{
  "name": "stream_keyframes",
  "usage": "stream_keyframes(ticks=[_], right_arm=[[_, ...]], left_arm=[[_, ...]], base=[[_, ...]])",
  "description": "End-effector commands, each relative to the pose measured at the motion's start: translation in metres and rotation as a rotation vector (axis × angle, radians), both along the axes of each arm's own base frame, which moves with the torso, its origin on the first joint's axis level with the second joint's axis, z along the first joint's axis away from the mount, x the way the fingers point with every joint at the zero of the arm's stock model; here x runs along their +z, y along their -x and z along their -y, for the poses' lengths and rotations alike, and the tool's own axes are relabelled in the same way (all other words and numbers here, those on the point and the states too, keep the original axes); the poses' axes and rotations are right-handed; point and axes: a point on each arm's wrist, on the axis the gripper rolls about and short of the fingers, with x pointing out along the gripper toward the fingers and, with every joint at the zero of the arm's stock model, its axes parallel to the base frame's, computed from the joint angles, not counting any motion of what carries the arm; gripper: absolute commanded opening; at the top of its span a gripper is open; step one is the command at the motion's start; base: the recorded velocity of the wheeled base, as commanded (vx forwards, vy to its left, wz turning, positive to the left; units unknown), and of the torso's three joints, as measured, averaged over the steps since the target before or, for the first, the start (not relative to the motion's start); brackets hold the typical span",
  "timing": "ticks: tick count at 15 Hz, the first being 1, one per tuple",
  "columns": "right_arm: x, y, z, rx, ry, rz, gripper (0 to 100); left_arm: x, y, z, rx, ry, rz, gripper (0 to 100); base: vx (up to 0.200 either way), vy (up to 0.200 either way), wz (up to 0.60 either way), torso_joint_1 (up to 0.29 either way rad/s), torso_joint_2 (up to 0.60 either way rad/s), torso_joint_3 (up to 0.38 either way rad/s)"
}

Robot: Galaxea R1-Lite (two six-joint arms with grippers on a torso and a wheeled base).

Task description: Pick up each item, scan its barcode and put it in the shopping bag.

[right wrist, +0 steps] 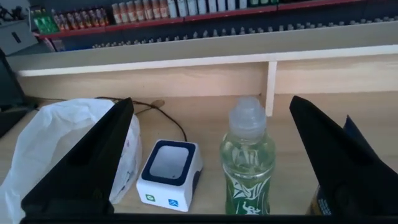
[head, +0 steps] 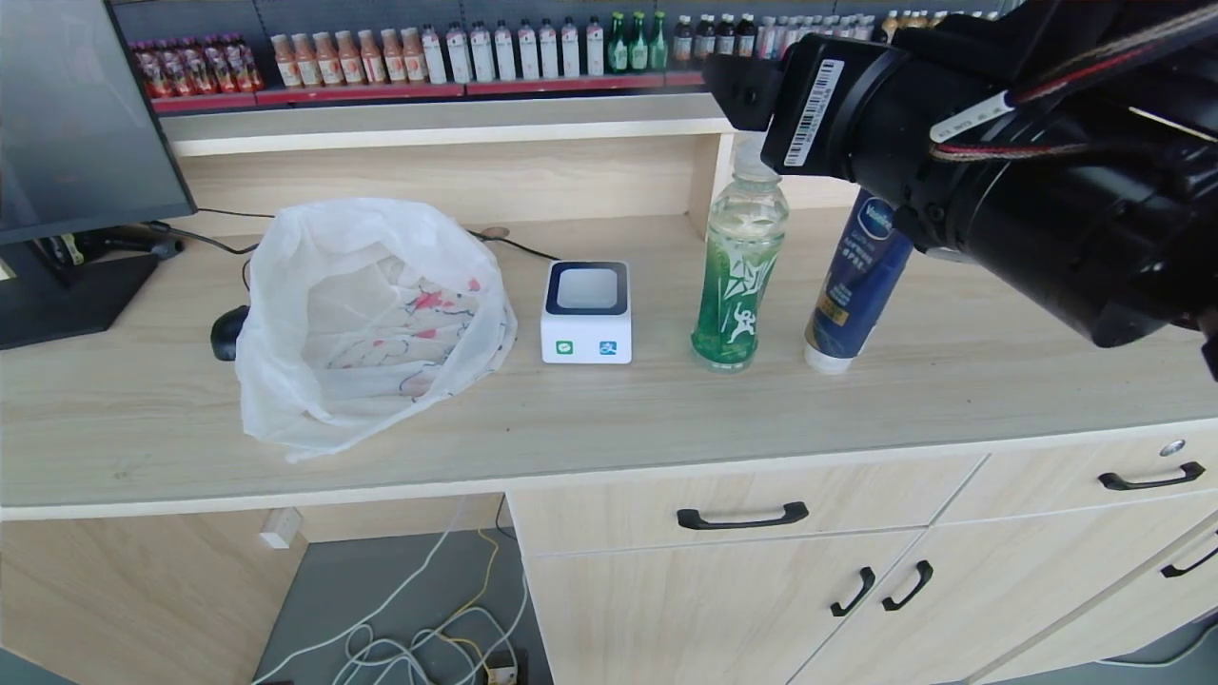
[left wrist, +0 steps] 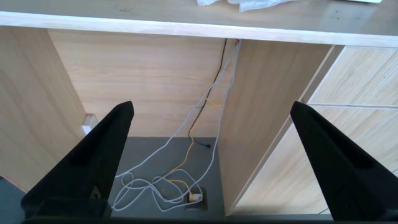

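Right wrist view gives us the right gripper point(right wrist: 210, 102) with its jaws spread wide and nothing in them. The green-labelled bottle point(right wrist: 247, 163) stands upright on the counter point(head: 609, 419) ahead of the jaws, in line with the gap between them and touched by neither. The white scanner point(right wrist: 169, 171) also sits ahead, on the robot's left of the bottle. The shopping bag point(right wrist: 56, 146) lies farther left, out past the left-hand jaw, with its mouth open. A dark blue tube point(head: 856, 285) stands on its cap just to the right of the bottle, partly hidden by the right-hand jaw. We see the left gripper point(left wrist: 212, 106) below the counter edge, its jaws equally wide apart and empty, with loose cables point(left wrist: 168, 180) on the floor ahead of them.
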Motion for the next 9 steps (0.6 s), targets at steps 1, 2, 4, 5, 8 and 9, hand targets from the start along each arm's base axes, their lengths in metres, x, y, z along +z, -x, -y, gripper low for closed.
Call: stream_keyframes(ticks=[1, 2, 4, 5, 8, 9], right_arm=[[-0.001, -0.003, 0.006, -0.017, -0.013, 0.003, 100], [0.001, -0.004, 0.008, -0.021, -0.024, 0.011, 100], [0.003, -0.006, 0.012, 0.027, -0.058, 0.03, 100], [0.001, -0.007, 0.015, 0.045, -0.055, 0.03, 100], [0.0, -0.006, 0.018, 0.077, -0.071, 0.028, 100], [0.001, -0.005, 0.019, 0.084, -0.072, 0.032, 100]], left_arm=[[0.0, 0.0, 0.0, 0.0, 0.001, -0.002, 100], [0.0, 0.0, 0.0, 0.0, 0.001, -0.002, 100], [0.0, 0.0, 0.0, 0.001, 0.001, 0.0, 100], [0.0, 0.0, 0.0, 0.0, 0.001, 0.0, 100], [0.0, 0.0, 0.0, 0.0, 0.001, 0.0, 100], [0.0, 0.0, 0.0, 0.0, 0.001, 0.0, 100]], base=[[0.0, 0.0, 0.0, 0.0, 0.0, 0.0], [0.0, 0.0, 0.0, 0.0, 0.0, 0.0], [0.0, 0.0, 0.0, 0.0, 0.0, 0.0], [0.0, 0.0, 0.0, 0.0, 0.0, 0.0], [0.0, 0.0, 0.0, 0.0, 0.0, 0.0], [0.0, 0.0, 0.0, 0.0, 0.0, 0.0]])
